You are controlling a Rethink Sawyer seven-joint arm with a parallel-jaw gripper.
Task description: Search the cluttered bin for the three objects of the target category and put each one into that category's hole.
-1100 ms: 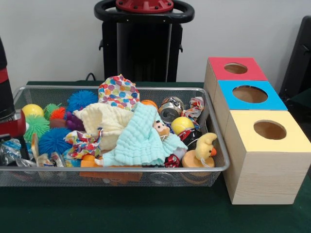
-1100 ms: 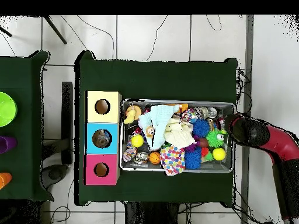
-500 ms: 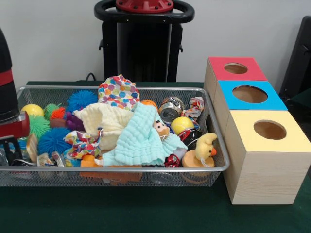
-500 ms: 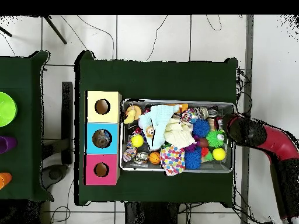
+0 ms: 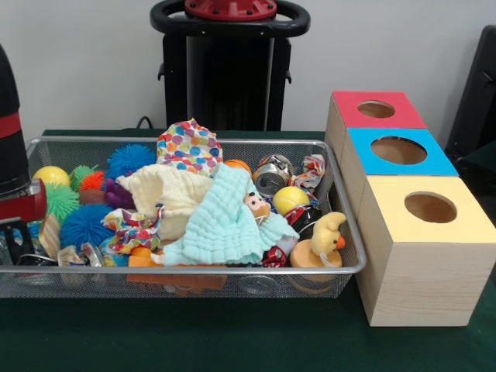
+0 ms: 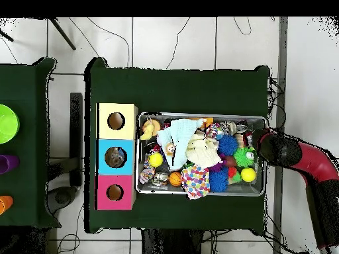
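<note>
Front view first: the wire mesh bin (image 5: 341, 273) sits packed on the green table (image 5: 232, 341), and the red and black arm (image 5: 12, 155) drops in at nine o'clock, its gripper (image 5: 17, 246) buried among the clutter in the bin's corner. Two dark fingers (image 5: 6, 249) show there, but whether they grip anything, I cannot tell. Right beside them: a blue spiky ball (image 5: 81, 225), a green spiky ball (image 5: 60, 200) and a yellow ball (image 5: 51, 176). The mint cloth (image 5: 221, 221) drapes over the middle, a cream cloth (image 5: 167, 194) behind it, a dotted cloth (image 5: 188, 146) at twelve o'clock. A yellow duck toy (image 5: 325, 236) stands in the corner towards four o'clock, a crushed can (image 5: 271, 177) further back.

Overhead, the arm (image 6: 298, 159) comes in from three o'clock and hides the gripper completely. This view alone shows something lying down inside the blue box (image 6: 116, 157); the yellow box (image 6: 116, 121) and red box (image 6: 115, 192) holes look dark.
</note>
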